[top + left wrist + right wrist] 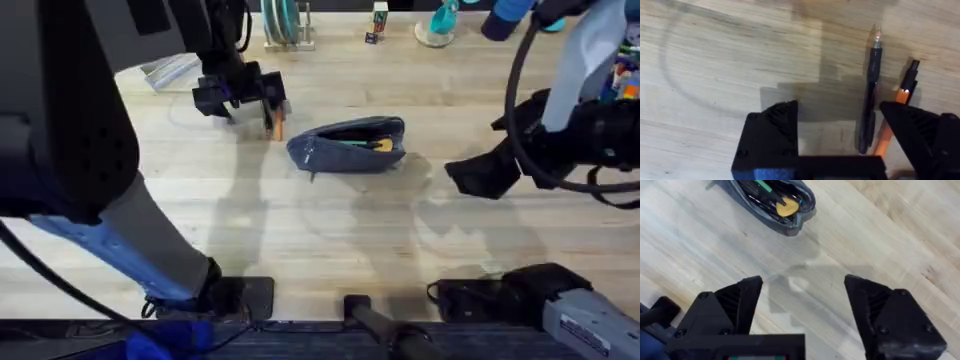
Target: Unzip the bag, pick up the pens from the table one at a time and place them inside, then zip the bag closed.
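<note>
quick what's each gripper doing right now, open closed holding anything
Left gripper: open, holding nothing, lowered over the black pen and orange pen.
Right gripper: open, holding nothing, above the table near the bag.

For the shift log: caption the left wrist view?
Open left gripper over the table, black pen between its fingers, orange pen alongside.
</note>
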`<state>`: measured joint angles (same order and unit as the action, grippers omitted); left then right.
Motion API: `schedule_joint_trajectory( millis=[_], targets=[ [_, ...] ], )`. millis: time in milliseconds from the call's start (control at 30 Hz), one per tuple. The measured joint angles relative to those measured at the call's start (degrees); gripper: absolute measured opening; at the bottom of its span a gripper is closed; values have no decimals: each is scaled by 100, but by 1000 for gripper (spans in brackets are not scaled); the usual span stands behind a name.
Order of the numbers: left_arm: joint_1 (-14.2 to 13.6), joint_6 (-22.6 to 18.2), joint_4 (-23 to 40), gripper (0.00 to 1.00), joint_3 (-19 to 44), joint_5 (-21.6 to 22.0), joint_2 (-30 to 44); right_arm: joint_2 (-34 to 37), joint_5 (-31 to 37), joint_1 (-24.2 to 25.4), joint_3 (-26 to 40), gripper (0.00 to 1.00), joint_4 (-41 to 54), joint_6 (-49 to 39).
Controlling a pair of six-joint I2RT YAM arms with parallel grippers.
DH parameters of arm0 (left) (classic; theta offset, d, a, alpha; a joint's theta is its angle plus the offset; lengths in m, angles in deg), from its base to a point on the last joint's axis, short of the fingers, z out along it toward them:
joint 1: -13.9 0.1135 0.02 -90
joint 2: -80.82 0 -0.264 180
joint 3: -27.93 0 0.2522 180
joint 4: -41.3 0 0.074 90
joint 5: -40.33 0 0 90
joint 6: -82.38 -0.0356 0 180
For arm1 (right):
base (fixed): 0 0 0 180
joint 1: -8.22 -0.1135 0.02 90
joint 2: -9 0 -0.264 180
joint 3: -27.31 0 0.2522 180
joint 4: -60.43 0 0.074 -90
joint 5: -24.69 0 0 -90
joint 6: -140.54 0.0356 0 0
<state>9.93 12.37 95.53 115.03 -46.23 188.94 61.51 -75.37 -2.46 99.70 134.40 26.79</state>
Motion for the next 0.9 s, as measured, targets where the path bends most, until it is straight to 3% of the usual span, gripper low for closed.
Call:
schedule_joint_trajectory(
  millis=[300,333,500,533,900],
  targets=[
    [0,35,0,980,0,4,-2,-2,0,0,0,998,1,0],
    [0,45,-2,904,0,9,0,0,-1,0,0,998,1,0],
    [-5,103,-66,131,0,-45,0,0,0,0,0,998,1,0],
    [-11,101,-79,69,2,-30,0,0,0,0,0,998,1,0],
    [-11,107,-81,46,15,-20,0,0,0,0,0,998,1,0]
  ],
)
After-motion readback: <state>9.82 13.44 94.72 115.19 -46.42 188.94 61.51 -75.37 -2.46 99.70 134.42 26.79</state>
